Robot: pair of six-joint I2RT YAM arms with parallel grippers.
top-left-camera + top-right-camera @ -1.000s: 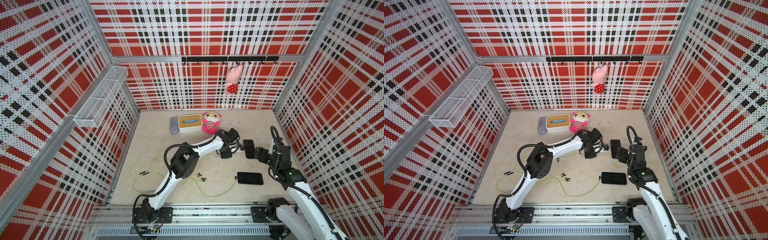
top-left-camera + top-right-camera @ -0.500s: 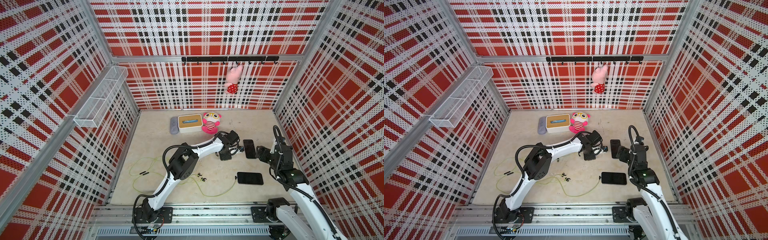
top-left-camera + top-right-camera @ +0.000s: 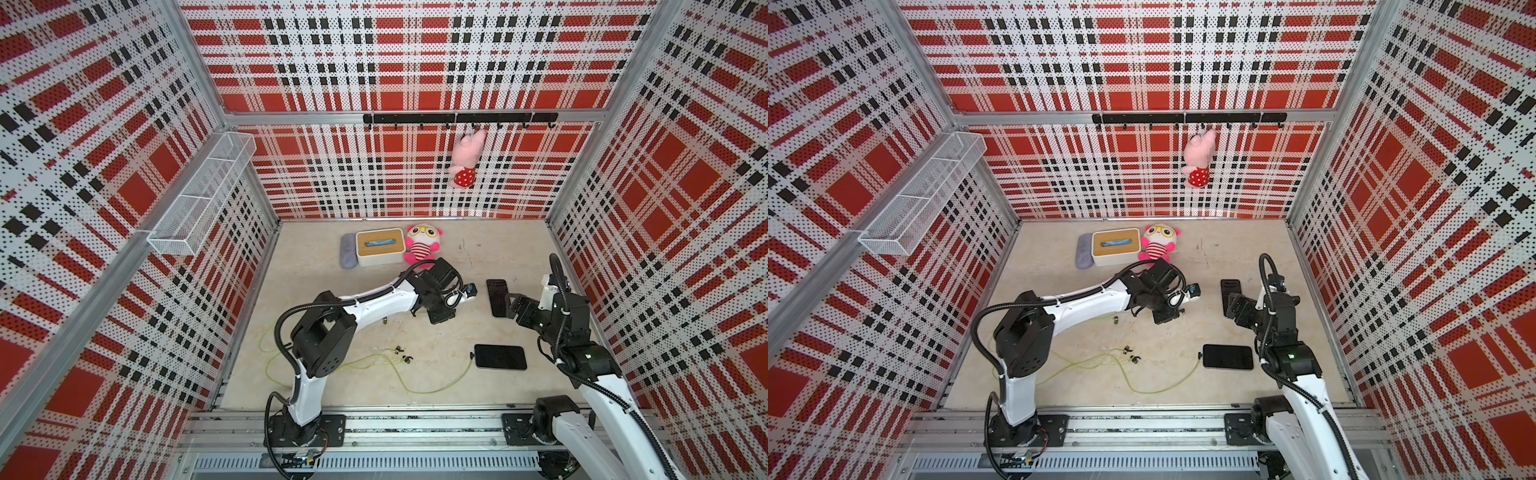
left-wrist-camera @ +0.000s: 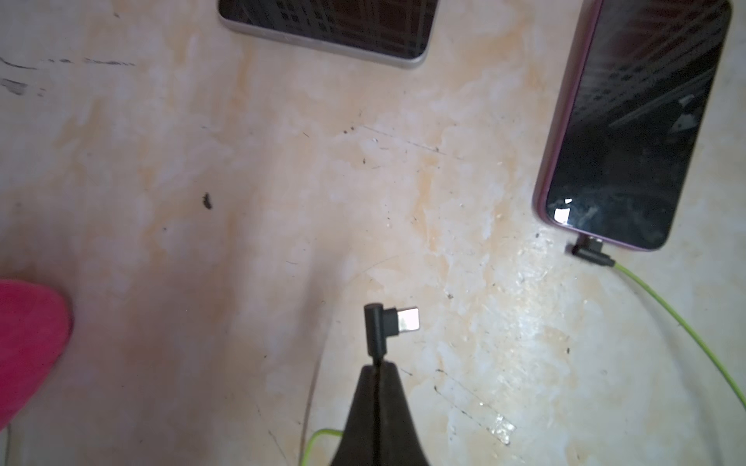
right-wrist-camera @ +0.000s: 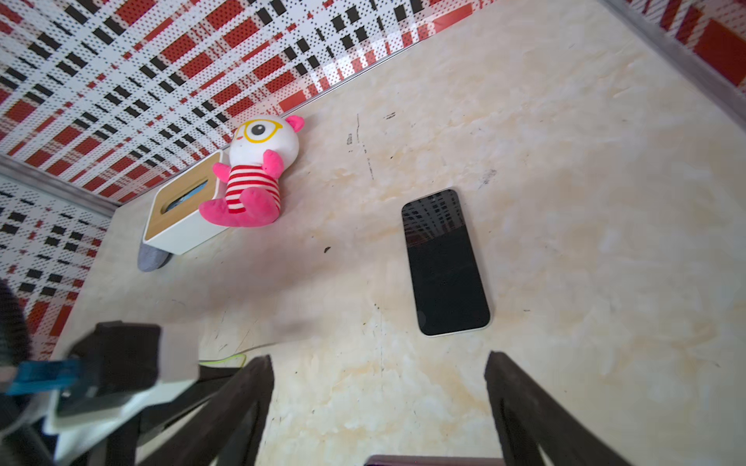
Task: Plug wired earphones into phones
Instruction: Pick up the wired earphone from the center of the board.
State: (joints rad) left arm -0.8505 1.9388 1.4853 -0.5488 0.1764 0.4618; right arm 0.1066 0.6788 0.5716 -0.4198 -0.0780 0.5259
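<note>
We see left gripper (image 4: 377,369) clamped on free plug (image 4: 389,327), tip sticking out for pushing into far phone (image 4: 327,28), which lies flat to its right with no cable. We read right gripper (image 5: 379,363), spread wide just right of it, as hovering. Near phone (image 3: 500,356) is plugged. Plush (image 3: 419,247) and box (image 3: 380,247) sit far-left, off the path.

Left arm (image 3: 374,301) stretched forward low, jaws pinched shut; right arm (image 3: 559,316) bent, jaws spread wide.
</note>
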